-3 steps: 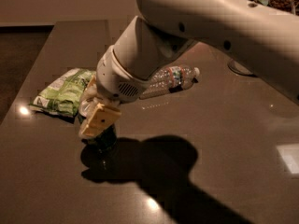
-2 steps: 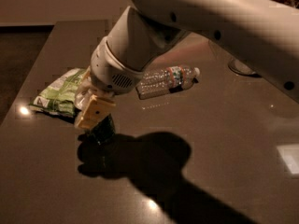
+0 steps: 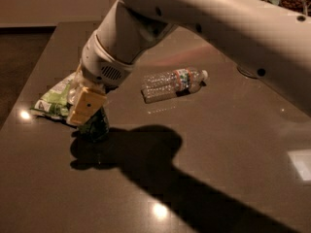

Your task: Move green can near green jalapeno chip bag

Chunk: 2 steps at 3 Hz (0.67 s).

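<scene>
end effector (image 3: 89,111) and green can (image 3: 96,126) moved beside chip bag (image 3: 54,100)

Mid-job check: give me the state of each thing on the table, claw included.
green jalapeno chip bag: lying flat, crinkled.
green can: upright, right beside that bag.
claw: low, shut on the green can.
clear plastic bottle: on its side, capped, apart from the rest.
</scene>
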Tool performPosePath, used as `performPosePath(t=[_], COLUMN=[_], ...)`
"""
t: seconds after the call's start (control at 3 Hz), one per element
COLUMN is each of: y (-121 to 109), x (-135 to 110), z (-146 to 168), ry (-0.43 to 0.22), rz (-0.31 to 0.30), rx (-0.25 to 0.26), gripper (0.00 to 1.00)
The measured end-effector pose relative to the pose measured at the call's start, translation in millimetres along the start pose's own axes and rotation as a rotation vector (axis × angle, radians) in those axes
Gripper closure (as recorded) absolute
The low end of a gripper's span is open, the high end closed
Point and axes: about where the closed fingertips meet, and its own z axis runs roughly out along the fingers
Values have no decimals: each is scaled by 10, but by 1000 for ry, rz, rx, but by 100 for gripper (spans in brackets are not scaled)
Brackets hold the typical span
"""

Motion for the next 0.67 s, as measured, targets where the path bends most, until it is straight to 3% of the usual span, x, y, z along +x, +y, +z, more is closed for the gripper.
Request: performPosePath(t=[0.33,0.67], y=[-165,-351], x=[-45,-14], z=[109,162], ry=[-14,-12], rz=[11,28], rx=[10,33], gripper=[86,62])
